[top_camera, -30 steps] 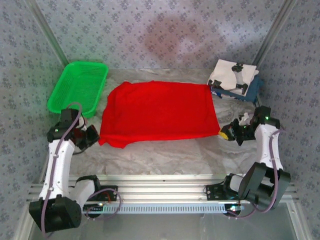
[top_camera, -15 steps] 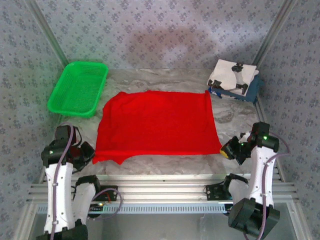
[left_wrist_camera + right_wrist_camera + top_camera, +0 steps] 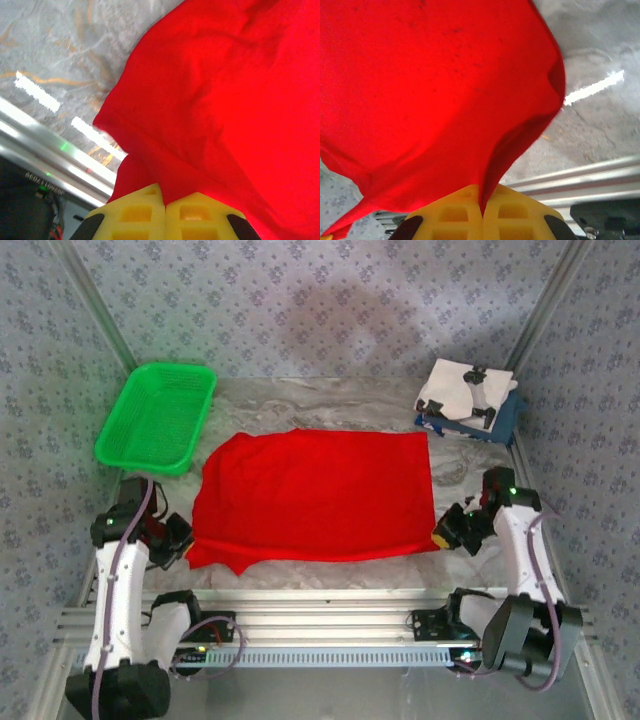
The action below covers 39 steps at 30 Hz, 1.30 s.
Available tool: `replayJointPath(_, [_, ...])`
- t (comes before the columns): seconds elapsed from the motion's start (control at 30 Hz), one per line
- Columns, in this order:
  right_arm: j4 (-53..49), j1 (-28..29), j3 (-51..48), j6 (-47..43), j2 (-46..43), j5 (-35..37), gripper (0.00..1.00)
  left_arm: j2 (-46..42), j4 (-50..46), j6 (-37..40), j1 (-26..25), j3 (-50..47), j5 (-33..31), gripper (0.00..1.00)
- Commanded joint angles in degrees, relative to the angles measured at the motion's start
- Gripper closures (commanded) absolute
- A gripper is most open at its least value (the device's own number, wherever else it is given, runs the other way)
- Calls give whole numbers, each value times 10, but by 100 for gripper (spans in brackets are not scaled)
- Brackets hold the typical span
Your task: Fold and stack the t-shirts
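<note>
A bright red t-shirt [image 3: 315,495] lies spread across the middle of the table, plain side up. My left gripper [image 3: 183,541] is shut on its near left corner; in the left wrist view the red cloth [image 3: 215,100] runs in between the yellow pads [image 3: 137,212]. My right gripper [image 3: 445,532] is shut on the near right corner, and the red fabric [image 3: 435,95] is pinched between its yellow pads [image 3: 512,212]. A folded white t-shirt [image 3: 462,388] rests on a folded dark blue t-shirt [image 3: 505,418] at the back right.
A green plastic basket [image 3: 158,415] stands at the back left. The metal rail [image 3: 320,612] runs along the table's near edge, just below both grippers. Patterned walls close in the back and the sides.
Both grippers pulled the red t-shirt toward the near edge, then eased back slightly. The shirt now lies nearer the front, and its far edge is fairly straight.
</note>
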Motion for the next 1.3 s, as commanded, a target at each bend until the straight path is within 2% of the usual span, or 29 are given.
replayJointPath(0.0, [59, 19, 33, 15, 43, 21, 100, 25, 56, 22, -9, 35, 0, 100])
replayJointPath(0.5, [86, 31, 140, -71, 233, 50, 100, 160, 123, 81, -39, 90, -43, 100])
replayJointPath(1.27, [118, 40, 167, -106, 346, 66, 100, 305, 172, 136, -82, 136, -71, 100])
